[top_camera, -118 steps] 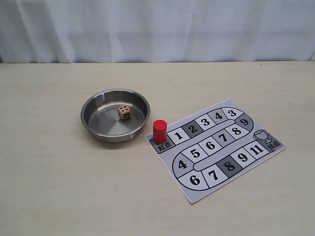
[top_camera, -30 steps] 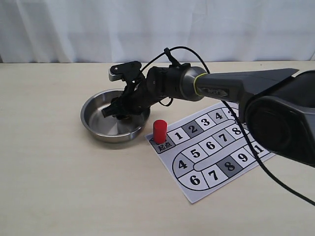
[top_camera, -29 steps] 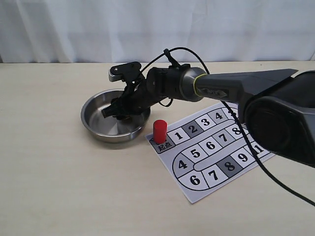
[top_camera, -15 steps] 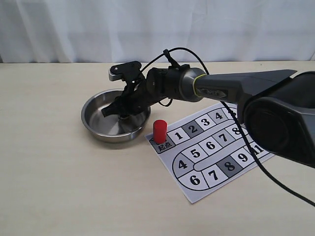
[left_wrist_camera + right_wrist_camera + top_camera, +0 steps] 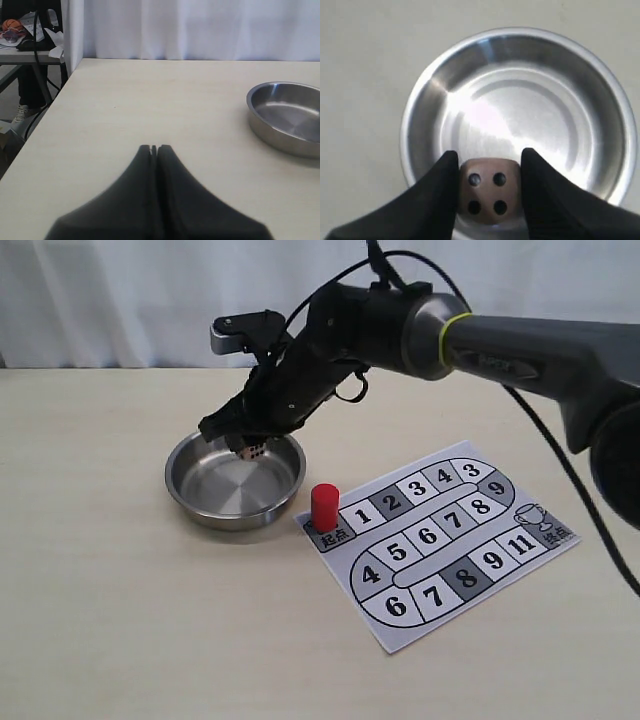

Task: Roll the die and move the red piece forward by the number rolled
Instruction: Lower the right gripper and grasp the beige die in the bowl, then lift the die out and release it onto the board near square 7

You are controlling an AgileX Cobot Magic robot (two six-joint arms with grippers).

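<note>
While clamped, die: likely light, rigid wood; grip opposite flat faces.
Right end effector: pinching die, bowl below.

Table: pale wood-grain top, matte.
Curtain: white, pleated, hanging just behind the table's far edge.
Desk: grey, beyond the table's corner, cluttered, with an orange ball on it.
Floor: grey, beside the table.
Light: soft, even; faint shadows on the table.
</note>
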